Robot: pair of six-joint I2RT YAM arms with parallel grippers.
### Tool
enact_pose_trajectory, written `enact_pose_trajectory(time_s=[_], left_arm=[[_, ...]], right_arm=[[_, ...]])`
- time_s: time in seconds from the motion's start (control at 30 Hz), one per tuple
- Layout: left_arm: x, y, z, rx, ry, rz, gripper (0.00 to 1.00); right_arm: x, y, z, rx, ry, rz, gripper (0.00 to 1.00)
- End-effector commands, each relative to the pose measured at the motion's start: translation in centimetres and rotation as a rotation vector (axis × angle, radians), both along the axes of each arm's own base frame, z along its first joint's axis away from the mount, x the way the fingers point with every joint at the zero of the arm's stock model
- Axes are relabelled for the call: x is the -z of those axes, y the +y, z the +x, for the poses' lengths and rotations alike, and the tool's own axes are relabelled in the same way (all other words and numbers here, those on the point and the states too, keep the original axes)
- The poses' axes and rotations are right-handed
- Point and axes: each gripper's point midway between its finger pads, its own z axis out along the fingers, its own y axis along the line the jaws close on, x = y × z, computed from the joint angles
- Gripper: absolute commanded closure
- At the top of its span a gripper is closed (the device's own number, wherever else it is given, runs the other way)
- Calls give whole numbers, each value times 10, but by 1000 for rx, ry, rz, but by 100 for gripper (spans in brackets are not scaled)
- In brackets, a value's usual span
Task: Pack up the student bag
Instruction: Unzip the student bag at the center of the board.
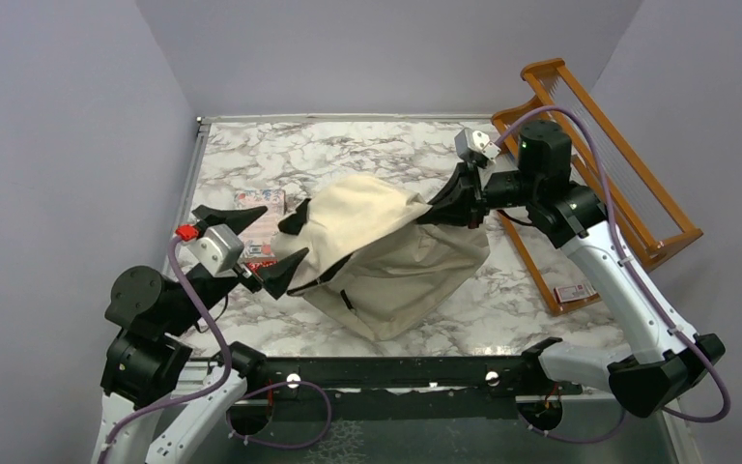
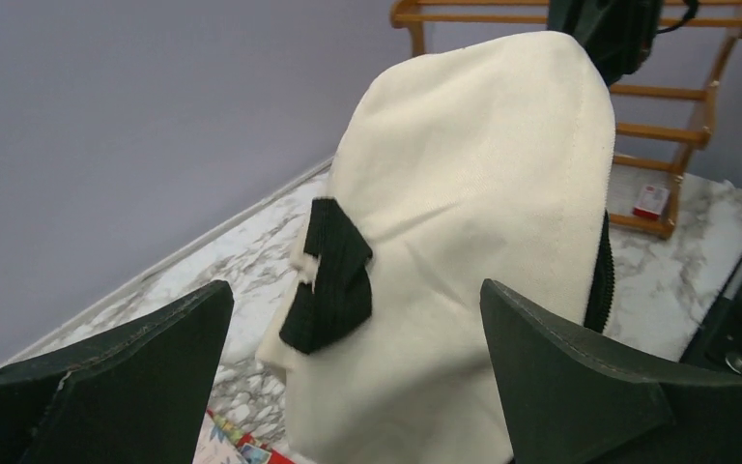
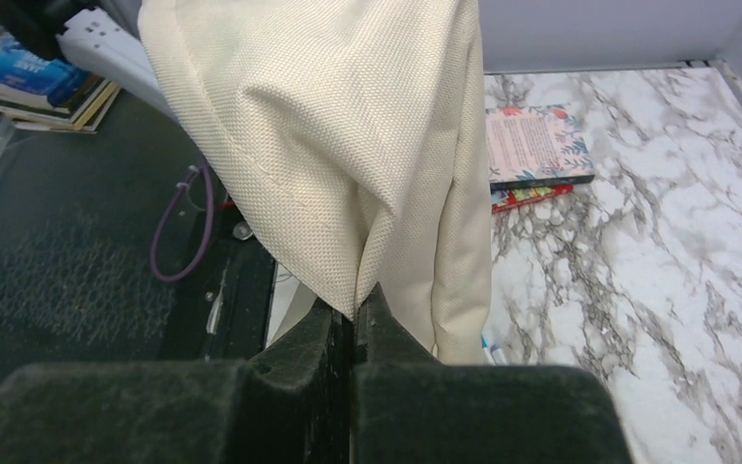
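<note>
Overhead, find the student bag [image 1: 386, 256], a large cream fabric backpack with black zips, slumped at the middle of the white-and-grey marble tabletop [image 1: 348, 155], with its top cloth held up toward the far right. See the right tool [image 1: 437, 206], black and two-fingered, pressed together on that raised cloth. Spot the left tool [image 1: 285, 230] just left of the bag, spread wide apart and gripping nothing. Notice a floral-covered paperback book [image 1: 256, 215] lying flat on the tabletop left of the bag, partly hidden behind that tool. Mark an orange-brown wooden rack [image 1: 674, 244] tilted along the right edge, with a small red-and-white box [image 1: 576, 292] by its near end.

Through the left wrist camera, look at cream fabric rising tall between two dark wedge-shaped fingers [image 2: 145, 367] set far apart. Note a short black webbing loop [image 2: 330, 275] sewn on the facing side and a black zip [image 2: 599, 275] running down the right side. Catch the wooden rack and the red-and-white box beyond, farther right.

Through the right wrist camera, see both fingers shut tight on a fold of woven cream cloth, draped up and over them. Beyond the bag, on the marble, find the floral book resting on a red-covered book [image 3: 531, 196]. Toward the near edge, spot a loop of purple cable [image 3: 179, 232] hanging against dark framework.
</note>
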Motion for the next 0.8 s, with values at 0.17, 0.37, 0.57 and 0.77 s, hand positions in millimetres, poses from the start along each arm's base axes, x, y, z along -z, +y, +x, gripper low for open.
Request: enact_pose_trajectory(time_s=[0.17, 0.37, 0.57, 0.77], left_arm=[[-4, -45, -10, 280, 76, 53, 1], [5, -46, 6, 250, 136, 71, 1], [23, -62, 1, 361, 208, 85, 1], [30, -73, -13, 473, 242, 87, 7]], right_arm=[[-10, -1, -28, -157, -45, 35, 100], [-8, -2, -31, -164, -51, 38, 99], [-6, -1, -30, -167, -52, 45, 100], [-1, 1, -18, -116, -58, 34, 99]])
